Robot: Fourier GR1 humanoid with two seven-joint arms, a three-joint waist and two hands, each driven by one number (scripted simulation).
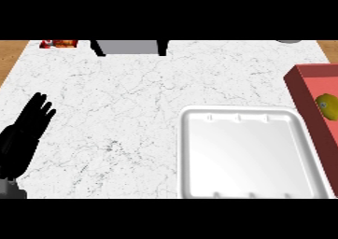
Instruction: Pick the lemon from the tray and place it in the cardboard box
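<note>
Tray, box and lemon on my counter.
The tray (248,158) lies on the counter (130,93) at the near right. The box (316,71) sits just right of it, reaching further back and off the right edge. The lemon (329,106) lies in the box, beside the tray's far right corner. My left hand (24,133) rests at the near left, well apart from the tray, straight fingers pointing away. At the far edge stand a block (129,46), left of middle, and a packet (59,44) at the left corner.

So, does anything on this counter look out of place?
Nothing looks spilled or askew. The lemon lies inside the reddish box at the right edge, beside the white tray; the left robot hand rests open.
</note>
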